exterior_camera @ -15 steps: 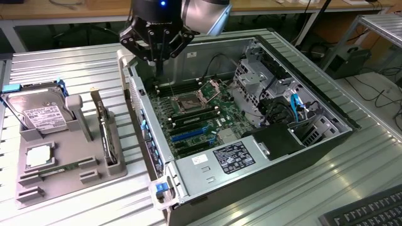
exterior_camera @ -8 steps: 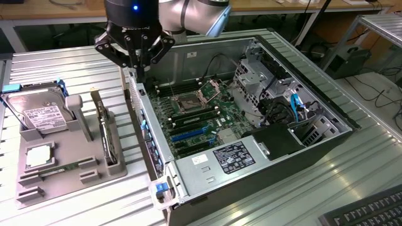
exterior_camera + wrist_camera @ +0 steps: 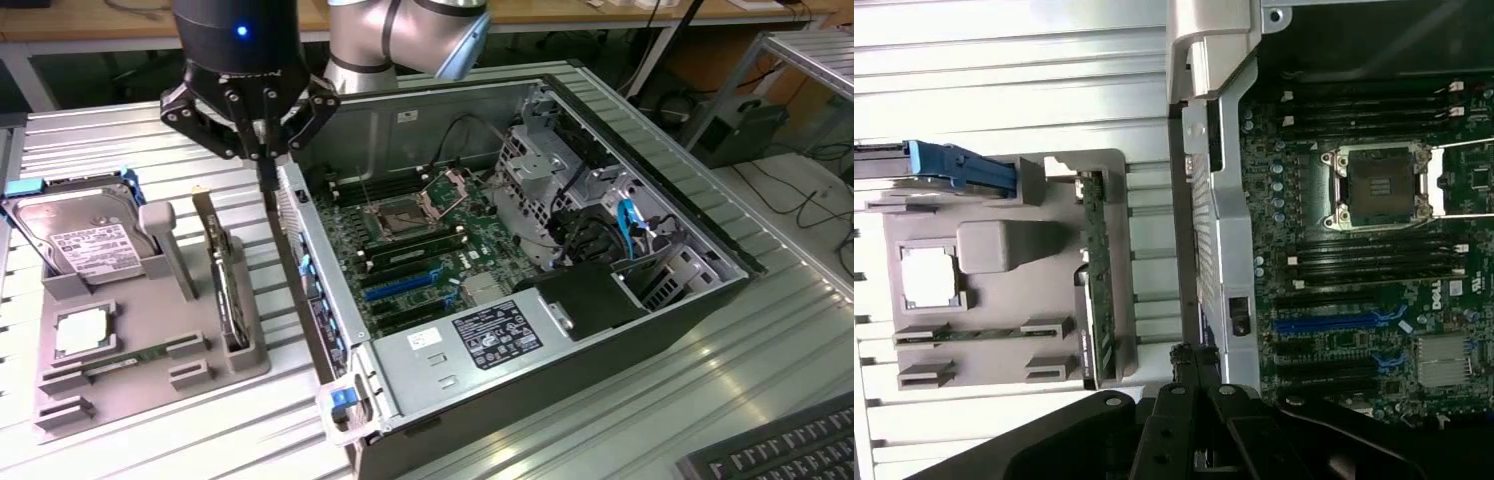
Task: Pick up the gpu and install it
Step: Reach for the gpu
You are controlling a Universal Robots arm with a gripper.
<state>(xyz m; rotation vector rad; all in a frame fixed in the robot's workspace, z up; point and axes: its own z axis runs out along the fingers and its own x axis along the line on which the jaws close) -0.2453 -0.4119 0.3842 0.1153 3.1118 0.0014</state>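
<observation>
Fingers of the black gripper are pressed shut on nothing, upper left of the exterior frame, above the sheet-metal edge of the open computer case. The gpu, a thin rectangular card, is stood on edge in the grey moulded holder at left.

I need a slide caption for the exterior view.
Shut end effector at the computer case wall; the gpu stands upright in the grey holder.
</observation>
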